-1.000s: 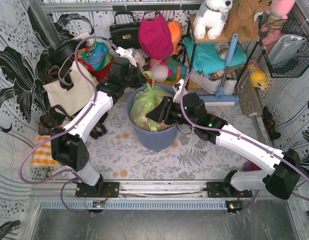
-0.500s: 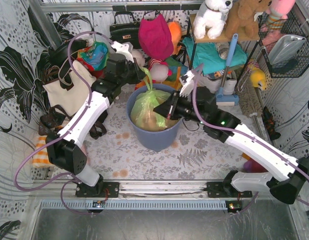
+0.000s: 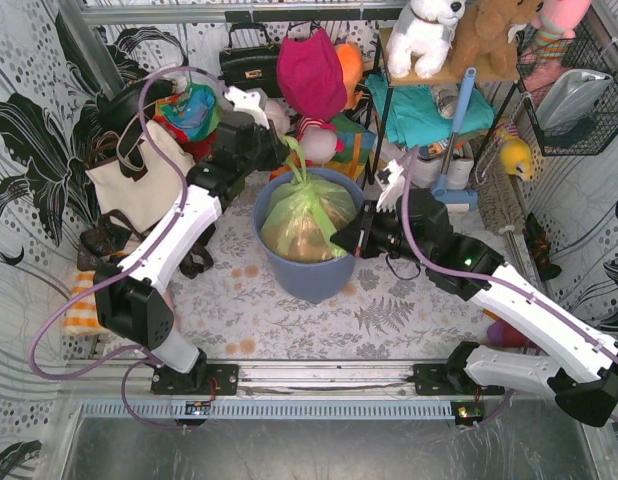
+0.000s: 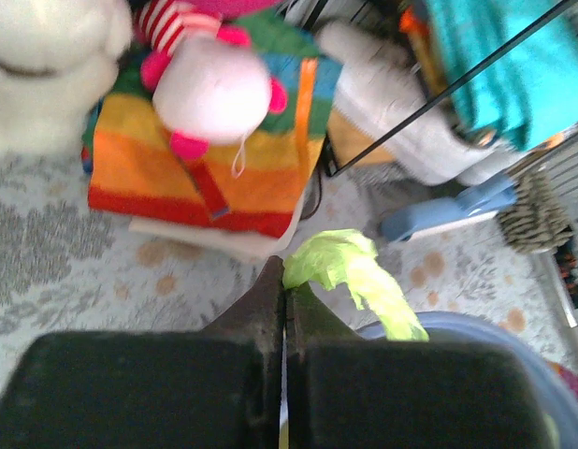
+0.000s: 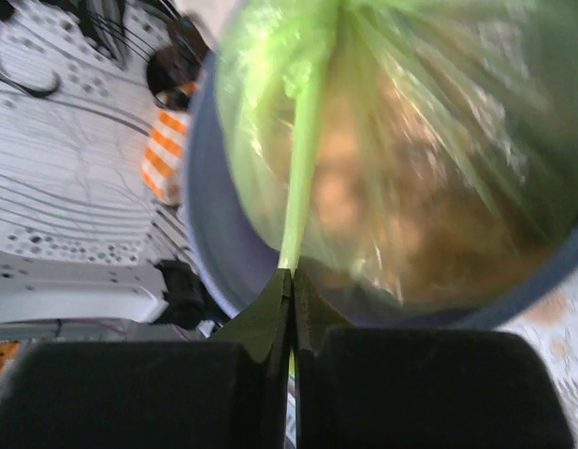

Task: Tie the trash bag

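Clamping my left gripper [image 4: 285,288] and my right gripper [image 5: 291,282] each on a thin strip of the trash bag [image 3: 309,212], which sits inside the bin [image 3: 309,285], I fear a hard pull tears this film or slips it out.

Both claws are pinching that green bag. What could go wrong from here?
1. The right gripper pulls a thin strip of the trash bag taut; plastic that thin might tear or slip free.
2. The left gripper pinches only the bag's short crumpled end, which may slide out.
3. Pulling sideways could tip the blue bin.
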You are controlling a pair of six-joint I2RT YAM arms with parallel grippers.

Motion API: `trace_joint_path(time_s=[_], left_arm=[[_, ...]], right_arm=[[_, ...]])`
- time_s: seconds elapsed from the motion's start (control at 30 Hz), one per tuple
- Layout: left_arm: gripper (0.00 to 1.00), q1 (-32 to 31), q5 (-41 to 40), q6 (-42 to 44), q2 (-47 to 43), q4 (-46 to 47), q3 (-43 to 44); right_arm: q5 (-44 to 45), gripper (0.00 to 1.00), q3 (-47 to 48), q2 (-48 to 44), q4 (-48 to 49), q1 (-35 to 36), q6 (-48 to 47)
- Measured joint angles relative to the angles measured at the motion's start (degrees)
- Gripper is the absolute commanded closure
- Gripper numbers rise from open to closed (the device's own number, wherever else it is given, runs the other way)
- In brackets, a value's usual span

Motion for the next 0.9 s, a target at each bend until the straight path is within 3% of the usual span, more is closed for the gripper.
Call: trace_joint_path(time_s=[0.17, 0.5, 0.57, 0.63, 0.73, 0.9], left_arm=[[1.0, 0.11, -0.85, 0.17, 2.6, -0.79, -3.3], [1.0, 0.63, -1.92, 1.44, 6.03, -4.55, 6.01], [1.0, 0.68, -1.09, 1.42, 5.18, -4.5, 6.6], [1.0, 0.72, 0.11, 1.33, 4.44, -4.55, 6.64], [1.0, 0.72, 1.79, 0.94, 4.28, -4.55, 6.34], [1.0, 0.72, 3.61, -0.37, 4.07, -4.5, 2.54]], right_arm=[[-1.03, 1.0, -5.03, -0.76, -2.19, 0.0, 1.29], [-3.13, 1.0, -0.35, -2.97, -4.09, 0.02, 1.11], [-2.86, 0.77, 0.94, -2.99, -4.09, 0.02, 1.03], [-2.36, 0.61, 1.55, -2.93, -4.11, 0.02, 0.72], [-2.01, 0.52, 1.6, -1.9, -4.31, 0.02, 0.24], [-2.84, 0.51, 1.6, 2.78, -4.24, 0.02, -0.02]])
